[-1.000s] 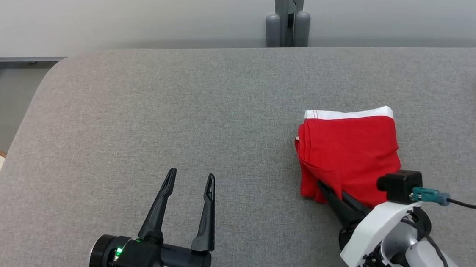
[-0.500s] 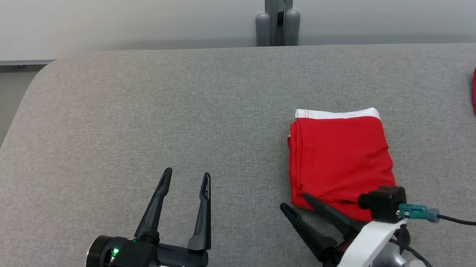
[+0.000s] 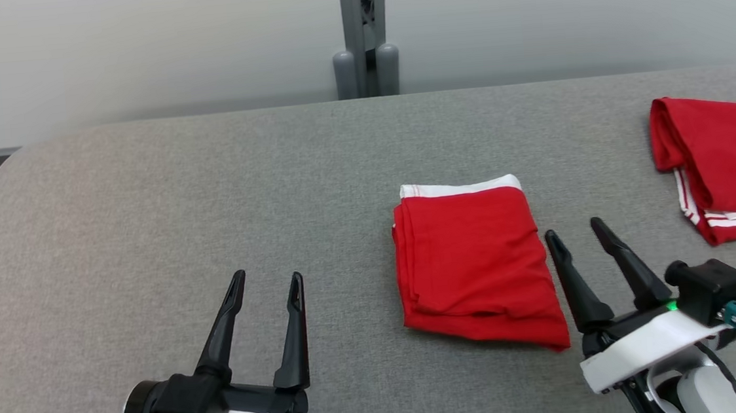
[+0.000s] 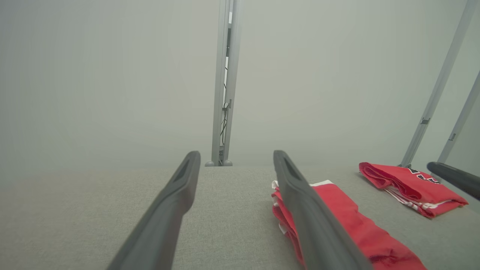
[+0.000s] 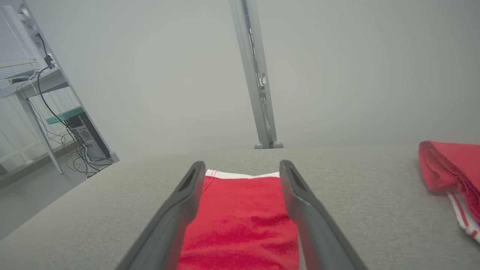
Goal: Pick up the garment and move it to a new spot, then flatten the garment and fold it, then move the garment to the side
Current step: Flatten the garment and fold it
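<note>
Folded garment (image 3: 474,264) flat on the grey pad (image 3: 209,193), both my grippers empty.
My right gripper (image 3: 573,228) stands wide just beside its right edge; my left gripper (image 3: 267,275), wide too, is well apart. The cloth looks light, soft and limp, its layers prone to slide, so I judge a pinch through every layer at the near edge best.

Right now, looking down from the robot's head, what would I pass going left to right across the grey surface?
The left jaws → folded red garment → right jaws → second red garment.
</note>
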Robot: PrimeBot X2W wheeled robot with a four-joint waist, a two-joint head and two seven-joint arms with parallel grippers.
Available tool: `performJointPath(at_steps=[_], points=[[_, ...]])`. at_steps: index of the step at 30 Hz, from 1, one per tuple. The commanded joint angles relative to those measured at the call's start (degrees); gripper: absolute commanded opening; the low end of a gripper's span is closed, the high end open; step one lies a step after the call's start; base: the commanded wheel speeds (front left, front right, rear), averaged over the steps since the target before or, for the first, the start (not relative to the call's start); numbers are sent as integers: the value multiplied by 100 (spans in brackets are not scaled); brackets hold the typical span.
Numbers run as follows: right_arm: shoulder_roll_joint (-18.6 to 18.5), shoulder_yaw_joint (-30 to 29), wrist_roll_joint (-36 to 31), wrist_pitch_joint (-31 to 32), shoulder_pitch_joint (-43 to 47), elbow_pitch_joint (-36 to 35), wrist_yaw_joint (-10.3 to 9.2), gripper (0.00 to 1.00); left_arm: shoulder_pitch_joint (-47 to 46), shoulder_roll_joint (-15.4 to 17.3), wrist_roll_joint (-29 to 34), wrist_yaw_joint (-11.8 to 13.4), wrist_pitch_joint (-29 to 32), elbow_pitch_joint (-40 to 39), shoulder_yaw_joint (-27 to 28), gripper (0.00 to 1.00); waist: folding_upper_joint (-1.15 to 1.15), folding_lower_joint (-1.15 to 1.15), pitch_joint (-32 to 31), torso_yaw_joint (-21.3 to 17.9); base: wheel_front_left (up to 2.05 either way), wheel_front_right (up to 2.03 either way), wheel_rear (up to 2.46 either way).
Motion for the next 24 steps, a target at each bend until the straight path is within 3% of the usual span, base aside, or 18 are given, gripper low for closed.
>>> performJointPath(at_steps=[1,10,24], points=[[-7,-103,-108,-141,75,107,0,100,21,22,-20,49,-23,16,55,100,0,0,-100,-120,0,0,0],[15,-539,-818,-549,532,357,0,100,279,22,-198,146,-23,236,178,100,0,0,-347,-340,0,0,0],[154,-835,-1150,-551,1311,-282,0,100,749,32,297,-12,-23,367,515,100,0,0,-560,-323,0,0,0]])
